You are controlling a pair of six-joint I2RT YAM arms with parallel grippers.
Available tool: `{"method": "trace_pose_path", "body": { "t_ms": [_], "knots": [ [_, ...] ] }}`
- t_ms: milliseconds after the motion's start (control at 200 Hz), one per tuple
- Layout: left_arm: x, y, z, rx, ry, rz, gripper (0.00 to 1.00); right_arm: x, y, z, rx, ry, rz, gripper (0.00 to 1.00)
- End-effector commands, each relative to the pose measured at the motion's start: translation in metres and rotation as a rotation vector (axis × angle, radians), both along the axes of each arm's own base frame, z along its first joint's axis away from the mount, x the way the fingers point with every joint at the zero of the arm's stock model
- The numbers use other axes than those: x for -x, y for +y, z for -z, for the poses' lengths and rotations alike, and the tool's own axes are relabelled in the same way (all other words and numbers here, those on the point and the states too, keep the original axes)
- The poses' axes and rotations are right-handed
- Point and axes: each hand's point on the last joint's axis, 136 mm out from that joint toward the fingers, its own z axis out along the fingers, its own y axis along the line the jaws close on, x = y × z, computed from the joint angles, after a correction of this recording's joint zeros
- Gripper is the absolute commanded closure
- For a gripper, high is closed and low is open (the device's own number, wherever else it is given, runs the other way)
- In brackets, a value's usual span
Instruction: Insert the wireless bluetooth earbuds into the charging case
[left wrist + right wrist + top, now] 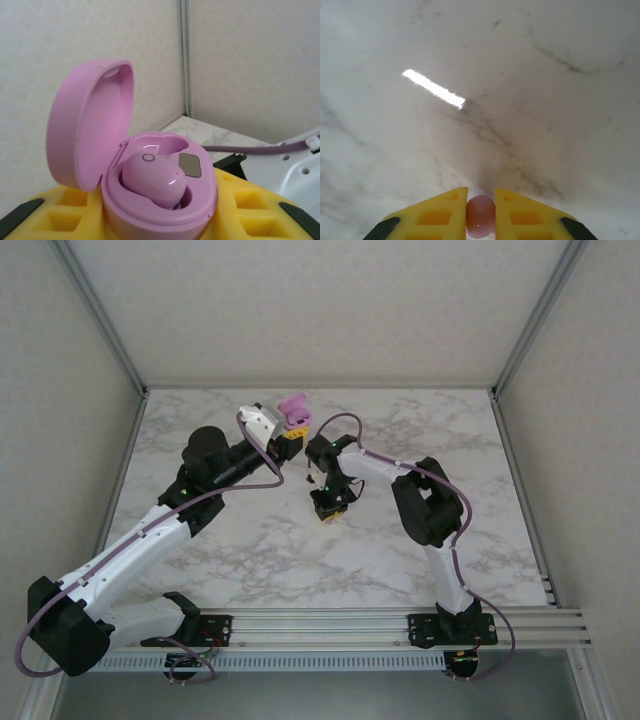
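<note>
Bottom centre of the right wrist view, our right gripper (pixel 481 200) pinches one loose earbud (pixel 480 222) over the marble table (pixel 520 75). Top middle overhead, our left gripper (pixel 290 435) grips the single open charging case (pixel 90 130): one seated earbud (pixel 152 180), one empty socket (pixel 161 145).

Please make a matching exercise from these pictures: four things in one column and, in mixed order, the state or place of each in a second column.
1 case lid
2 first earbud
3 second earbud
4 table

A between the right fingers
B marble, white and grey
C raised open
D seated in the case

Pairs: 1-C, 2-D, 3-A, 4-B
</note>
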Motion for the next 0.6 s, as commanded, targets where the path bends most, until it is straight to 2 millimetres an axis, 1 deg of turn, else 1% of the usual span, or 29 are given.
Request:
{"method": "trace_pose_path", "body": {
  "t_ms": [0,80,180,300,485,595],
  "knots": [
    [-0.002,0.005,-0.01,0.01,-0.016,-0.022,0.79,-0.001,0.005,-0.057,-0.239,0.052,0.097,0.83],
    [-0.004,0.006,-0.008,0.005,-0.012,-0.028,0.79,0.0,0.009,-0.088,-0.415,0.139,0.144,0.83],
    [-0.007,0.008,-0.008,0.012,-0.011,-0.034,0.79,-0.004,0.01,-0.126,-0.605,0.187,0.176,0.82],
    [-0.01,0.014,-0.008,0.02,-0.009,-0.047,0.79,-0.011,0.005,-0.168,-0.792,0.23,0.21,0.82],
    [-0.014,0.021,-0.004,0.02,0.0,-0.059,0.79,-0.02,-0.005,-0.213,-0.926,0.217,0.23,0.82],
    [-0.016,0.022,0.0,0.016,0.006,-0.063,0.79,-0.02,-0.009,-0.23,-0.939,0.191,0.231,0.83]
  ]
}}
